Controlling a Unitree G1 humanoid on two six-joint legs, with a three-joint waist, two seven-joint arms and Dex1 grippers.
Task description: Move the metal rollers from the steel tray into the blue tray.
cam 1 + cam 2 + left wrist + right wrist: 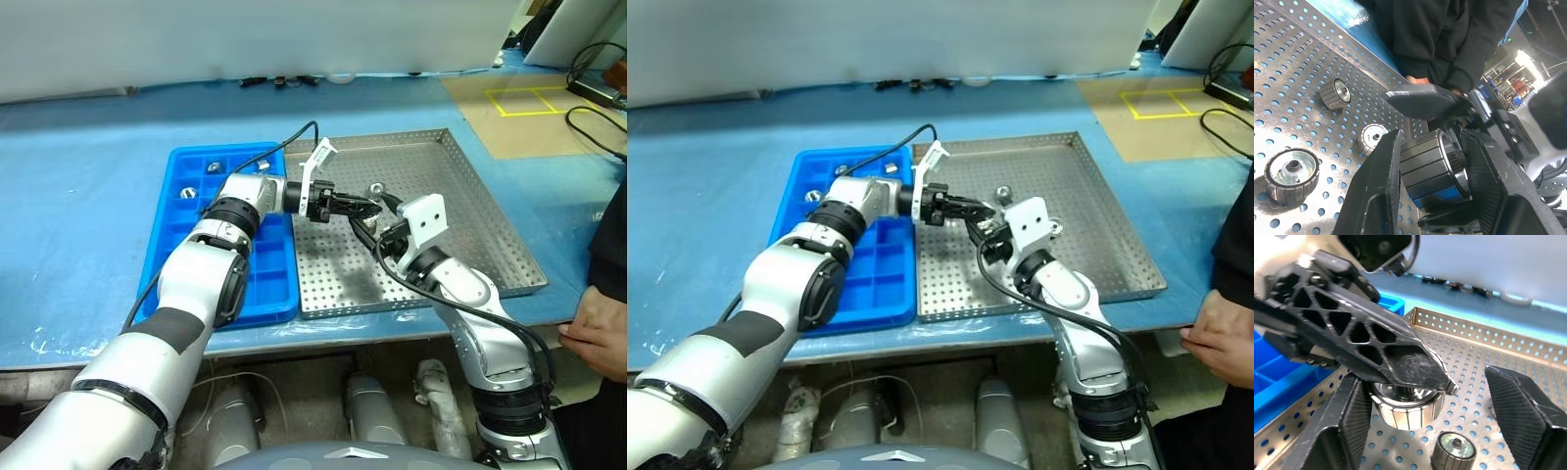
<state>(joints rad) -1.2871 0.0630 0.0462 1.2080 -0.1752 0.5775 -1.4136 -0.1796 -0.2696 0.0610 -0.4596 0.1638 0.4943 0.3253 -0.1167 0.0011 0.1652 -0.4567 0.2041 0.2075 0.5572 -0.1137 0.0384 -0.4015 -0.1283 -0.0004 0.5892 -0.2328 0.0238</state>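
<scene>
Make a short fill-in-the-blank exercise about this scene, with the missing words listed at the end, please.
1. The left gripper is shut on a ____.
2. The right gripper has its fingers ____ on either side of that roller.
3. The steel tray has a floor full of small ____.
4. The tray with square compartments is ____ in colour.

Missing words: roller; open; holes; blue

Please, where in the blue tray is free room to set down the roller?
The blue tray has bare compartments along its near rim and beside the steel tray. Its far-left corner is crowded: two metal rollers sit there. The left gripper holds one roller.
</scene>
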